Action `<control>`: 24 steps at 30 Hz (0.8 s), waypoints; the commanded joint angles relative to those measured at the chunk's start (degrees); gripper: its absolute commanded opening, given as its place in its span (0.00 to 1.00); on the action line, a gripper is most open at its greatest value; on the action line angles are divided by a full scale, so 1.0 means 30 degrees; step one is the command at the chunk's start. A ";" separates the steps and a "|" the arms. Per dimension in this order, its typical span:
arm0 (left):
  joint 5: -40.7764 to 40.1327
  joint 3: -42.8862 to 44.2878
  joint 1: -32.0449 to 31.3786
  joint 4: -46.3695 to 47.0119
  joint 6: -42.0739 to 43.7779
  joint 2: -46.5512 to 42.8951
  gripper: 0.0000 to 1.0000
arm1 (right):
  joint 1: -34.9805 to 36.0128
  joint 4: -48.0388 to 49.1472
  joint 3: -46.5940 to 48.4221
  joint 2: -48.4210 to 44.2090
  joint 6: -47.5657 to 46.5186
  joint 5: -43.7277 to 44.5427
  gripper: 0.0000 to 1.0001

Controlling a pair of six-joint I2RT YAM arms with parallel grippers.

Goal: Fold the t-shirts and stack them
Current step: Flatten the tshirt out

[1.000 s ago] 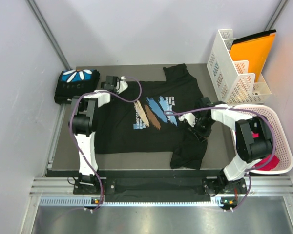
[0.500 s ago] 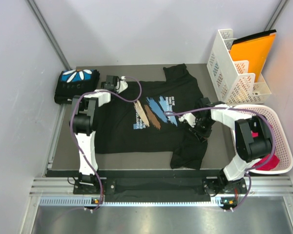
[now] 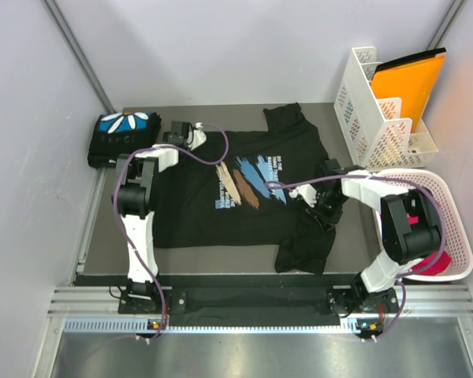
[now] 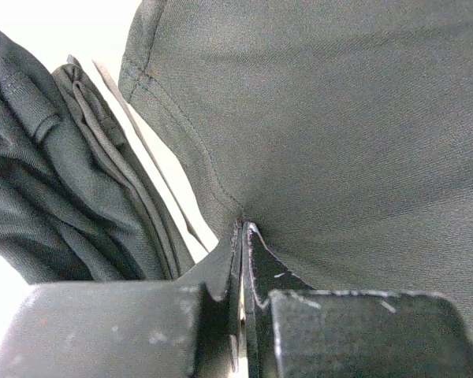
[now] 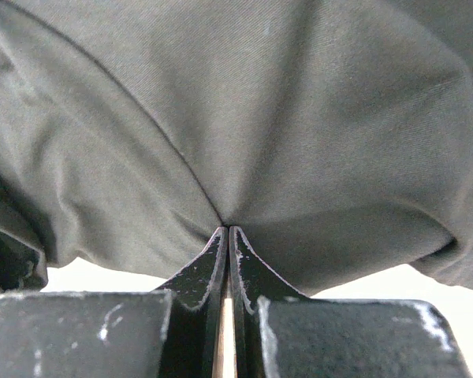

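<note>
Next to the view from a second ago, almost nothing differs. The spread t-shirt (image 3: 244, 185) lies in the same outline, and only my right arm's elbow sits slightly further over the basket (image 3: 457, 272).

My left gripper (image 4: 242, 228) is clenched on a fold of the shirt's black cloth, close beside a stitched edge, at the shirt's far left corner. My right gripper (image 5: 225, 230) is pinched tight on a tuck of cloth at the shirt's right end, and creases fan out from the jaws.

Room is tight. The folded t-shirt (image 3: 120, 135) sits in the far left corner of the mat (image 3: 102, 236), just beside my left wrist, with the wall (image 3: 31, 157) close behind it. On the right a narrow bare strip of mat separates the spread shirt from the basket, and the white rack (image 3: 370, 110) with its orange folder (image 3: 410, 83) stands at the far right corner. The shirt's near sleeve ends near the mat's near edge. Bare mat shows along the left side and the far edge.

The spread shirt lies sideways and mostly flat, print up. It has blue and tan brush strokes with white text, one sleeve pointing away and one toward my bases. The folded one is a compact black bundle showing blue with white petals on top.
</note>
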 commanded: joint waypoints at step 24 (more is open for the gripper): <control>0.0397 -0.0233 0.0341 0.0395 -0.0070 -0.0623 0.00 | -0.0130 -0.0926 -0.3299 -0.2202 0.0401 0.0791 0.00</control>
